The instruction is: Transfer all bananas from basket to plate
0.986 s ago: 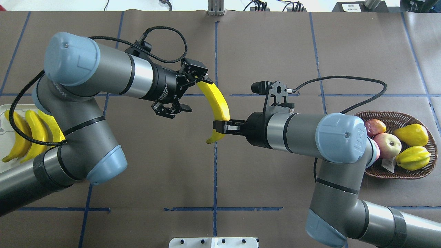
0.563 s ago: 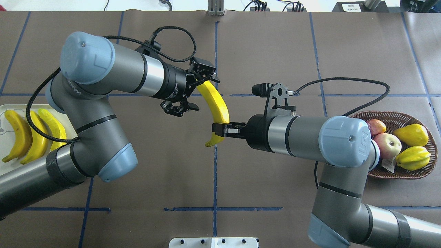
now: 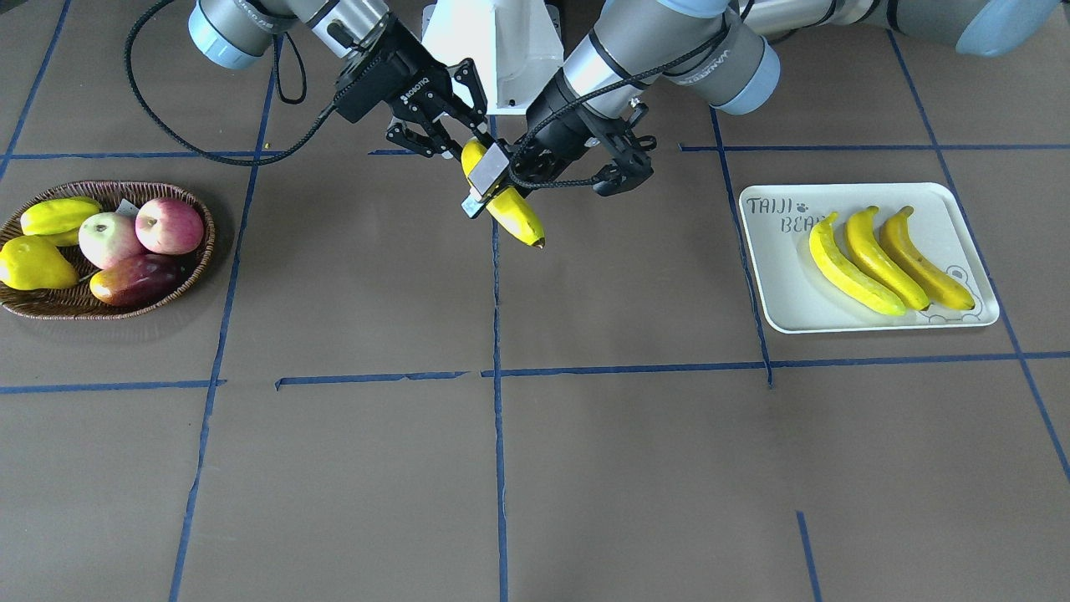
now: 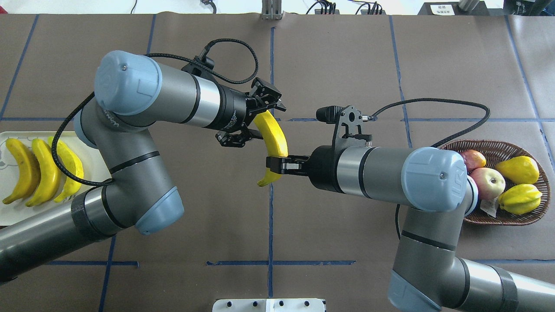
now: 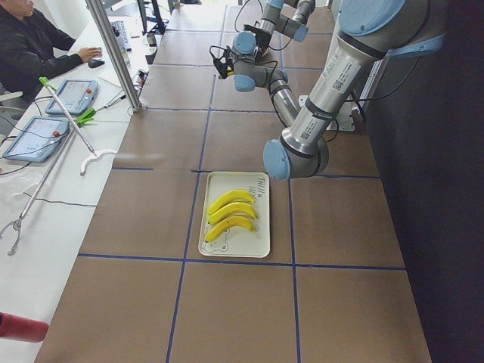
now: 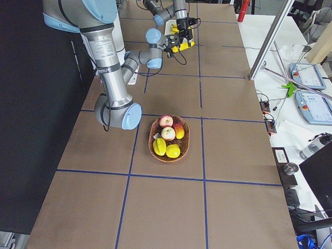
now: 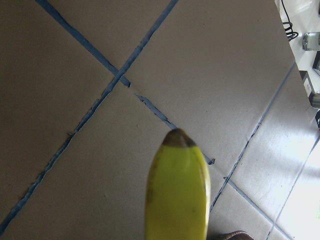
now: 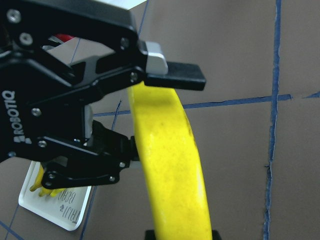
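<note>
One banana [image 4: 274, 136] hangs in the air over the table's centre line, and my right gripper [image 4: 279, 164] is shut on its lower part. My left gripper [image 4: 264, 120] is open, its fingers [image 8: 170, 75] straddling the banana's upper end [image 8: 170, 170]. In the left wrist view the banana's yellow end with its brown tip [image 7: 177, 140] shows against the table. Three more bananas [image 4: 41, 171] lie side by side on the plate [image 4: 11, 212] at the far left, also seen as bananas [image 3: 878, 259] on the plate [image 3: 786, 276]. No banana shows in the basket [image 4: 498, 219].
The basket [image 3: 109, 311] holds red-pink apples [image 4: 488, 182] and plump yellow fruits [image 4: 518, 169]. The robot's white base [image 4: 269, 304] sits at the near edge. A person [image 5: 30, 45] sits at a side desk beyond the table.
My left arm has swung right and slightly down, bringing its open fingers around the banana's upper end. The right gripper has kept hold of the banana and hardly moved.
</note>
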You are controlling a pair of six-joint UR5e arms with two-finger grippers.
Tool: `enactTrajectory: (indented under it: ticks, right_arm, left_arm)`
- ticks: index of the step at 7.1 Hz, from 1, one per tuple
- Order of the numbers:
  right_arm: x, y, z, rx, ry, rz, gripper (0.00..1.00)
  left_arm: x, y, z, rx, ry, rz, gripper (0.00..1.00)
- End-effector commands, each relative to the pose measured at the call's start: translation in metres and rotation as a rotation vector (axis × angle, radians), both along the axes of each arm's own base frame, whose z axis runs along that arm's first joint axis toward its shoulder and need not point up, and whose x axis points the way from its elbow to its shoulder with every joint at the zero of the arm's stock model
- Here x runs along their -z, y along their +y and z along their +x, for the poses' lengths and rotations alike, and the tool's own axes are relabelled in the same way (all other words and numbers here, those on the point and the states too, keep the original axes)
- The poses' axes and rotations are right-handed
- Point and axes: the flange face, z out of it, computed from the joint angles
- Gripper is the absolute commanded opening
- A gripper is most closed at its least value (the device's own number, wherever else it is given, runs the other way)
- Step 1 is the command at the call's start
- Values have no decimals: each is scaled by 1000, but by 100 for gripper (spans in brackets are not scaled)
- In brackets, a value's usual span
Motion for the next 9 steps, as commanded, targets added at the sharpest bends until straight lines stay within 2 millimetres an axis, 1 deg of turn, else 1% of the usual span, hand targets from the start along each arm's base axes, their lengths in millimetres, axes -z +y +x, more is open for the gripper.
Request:
enactTrajectory:
  ticks: [1,2,3,5,6,7,8,9]
  right_arm:
    - [3,0,2,5,-6,1,44]
    - [5,1,4,2,1,-2,99]
    - [9,3,10,3,6,-5,100]
    - [21,10,21,11,37,-18,100]
    - [28,11,33,32,44,-25,100]
    - [33,3,55,56,60,-44,100]
    - [36,-11,86,76,95,-81,100]
    - [32,-34,113,87,140,-129,100]
  left_arm:
    - [-3,-1,-2,2,4,15,0]
    - [-3,-4,-4,9,2,10,0]
    - [-1,-5,-6,14,5,9,0]
    - [-3,-16,-17,31,-2,14,0]
    - [-17,-22,-21,33,-33,33,0]
    - [-47,-33,-31,-13,-121,61,0]
    - [-86,-50,-49,-98,-276,85,0]
    - [-124,-58,-65,-136,-400,136,0]
